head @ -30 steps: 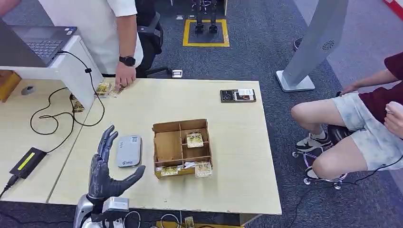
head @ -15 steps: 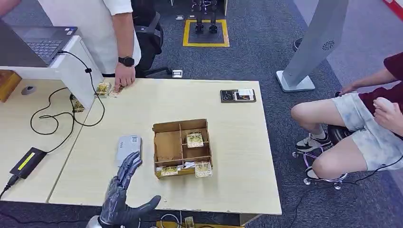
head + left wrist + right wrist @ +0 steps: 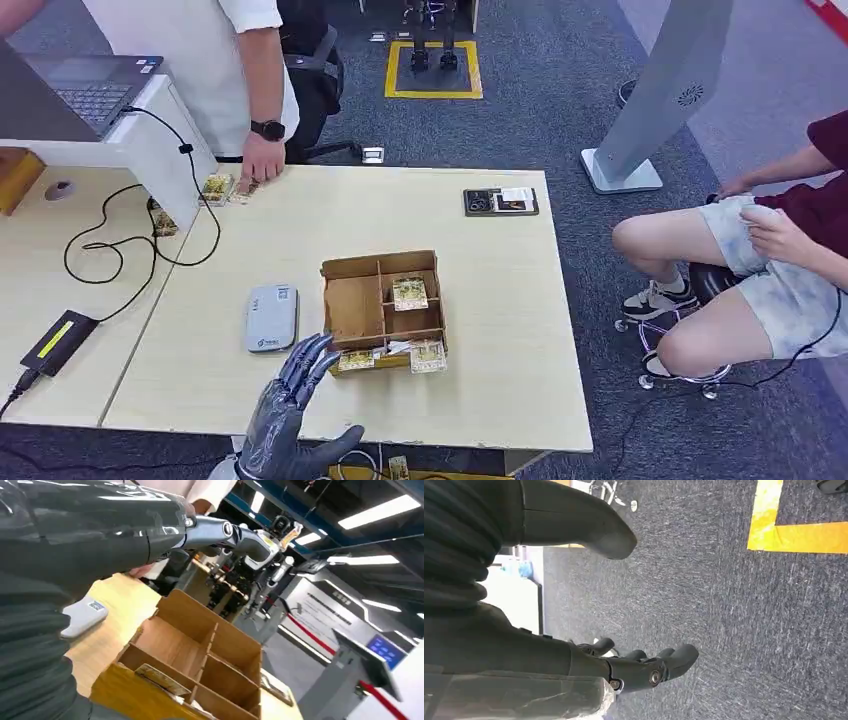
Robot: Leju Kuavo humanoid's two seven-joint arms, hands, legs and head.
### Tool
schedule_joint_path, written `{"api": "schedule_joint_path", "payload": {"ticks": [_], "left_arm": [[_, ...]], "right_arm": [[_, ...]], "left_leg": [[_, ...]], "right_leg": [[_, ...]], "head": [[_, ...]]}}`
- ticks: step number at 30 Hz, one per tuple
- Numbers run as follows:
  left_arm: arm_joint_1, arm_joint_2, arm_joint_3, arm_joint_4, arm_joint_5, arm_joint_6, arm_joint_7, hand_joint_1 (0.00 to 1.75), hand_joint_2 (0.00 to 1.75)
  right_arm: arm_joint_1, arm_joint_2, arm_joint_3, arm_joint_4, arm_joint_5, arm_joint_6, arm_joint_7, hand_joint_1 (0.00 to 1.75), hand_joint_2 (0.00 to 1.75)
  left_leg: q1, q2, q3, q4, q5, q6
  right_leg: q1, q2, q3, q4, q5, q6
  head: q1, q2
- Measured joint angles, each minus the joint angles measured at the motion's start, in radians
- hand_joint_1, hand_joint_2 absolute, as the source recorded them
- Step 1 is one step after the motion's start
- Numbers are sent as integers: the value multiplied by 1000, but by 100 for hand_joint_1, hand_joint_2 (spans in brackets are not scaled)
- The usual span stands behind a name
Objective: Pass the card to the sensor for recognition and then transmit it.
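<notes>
My left hand [image 3: 287, 415] hangs open over the table's near edge, fingers spread, fingertips close to the front left corner of the cardboard divider box [image 3: 382, 310]. It holds nothing. The box has cards in its compartments: one in the middle right cell [image 3: 409, 293] and others along the front row [image 3: 427, 356]. The grey card sensor [image 3: 272, 317] lies flat just left of the box. In the left wrist view the box [image 3: 200, 655] is close ahead of my left hand [image 3: 75, 555], the sensor [image 3: 82, 617] beside it. My right hand [image 3: 574, 645] hangs open over carpet.
A person stands at the table's far left corner, hand [image 3: 262, 160] resting by loose cards [image 3: 216, 186]. A seated person [image 3: 760, 270] is to the right. A dark device [image 3: 500, 201] lies at the far edge. Cables and a black adapter [image 3: 58, 342] lie on the left desk.
My left hand has moved right along the near edge, from left of the sensor to beside the box's front corner. The seated person's hand has moved left, still held up.
</notes>
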Motion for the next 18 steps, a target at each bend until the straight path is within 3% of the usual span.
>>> {"api": "schedule_joint_path", "payload": {"ticks": [8,18], "left_arm": [[-62,-89,-11,132,-216,88,170,0,175],[-86,-189,28,202,-333,95,261,0,175]], "right_arm": [[-6,0,0,7,3,-11,12,0,175],[-8,0,0,17,18,-16,18,0,175]], "left_leg": [[0,0,1,0,0,0],[0,0,1,0,0,0]], "right_leg": [[0,0,1,0,0,0],[0,0,1,0,0,0]], "head": [[0,0],[0,0]]}}
